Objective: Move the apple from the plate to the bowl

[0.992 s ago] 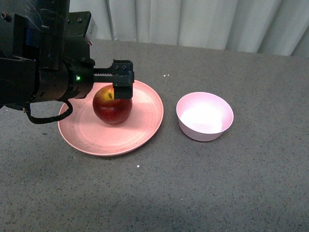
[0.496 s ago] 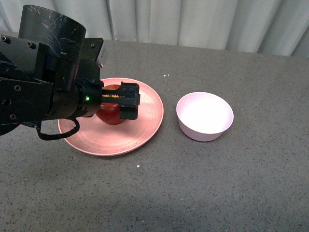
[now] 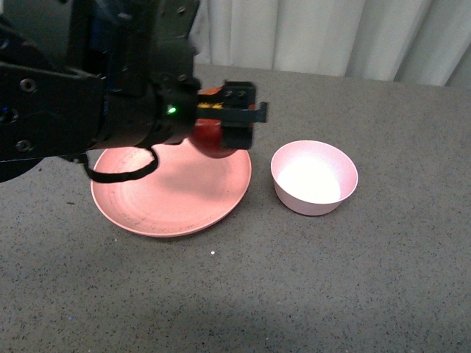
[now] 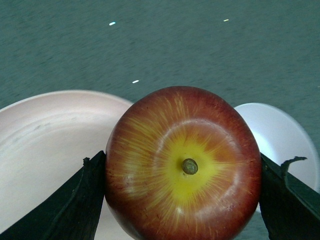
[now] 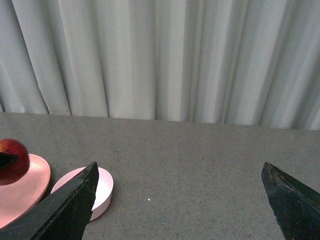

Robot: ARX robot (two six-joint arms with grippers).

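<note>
We see a dark grey speckled surface [image 3: 331, 279] with a pale pleated curtain [image 5: 160, 60] hanging along its far edge. A wide, shallow salmon-pink plate [image 3: 169, 198] lies toward the left. A small pale pink bowl [image 3: 314, 176] stands to its right, near the plate but not touching it.

The robot's bulky black left arm reaches in from the left, a green light glowing on its body. Its left claw [image 3: 227, 126] is clenched on a round dark red apple [image 4: 170, 150], with one black finger pressed against each side of the fruit. In the left wrist view the apple fills most of the frame, and its short brown stem sits in a yellow-orange patch that faces the camera. Behind it we make out part of the plate on one side and part of the bowl on the other.

In the front view the apple is held in the air over the plate's rim on the side toward the bowl. The bowl has nothing in it.

The right claw [image 5: 179, 165] is released, its two black fingers spread wide with only bare surface between them. From the right wrist view the apple, plate and bowl appear small and far off.
</note>
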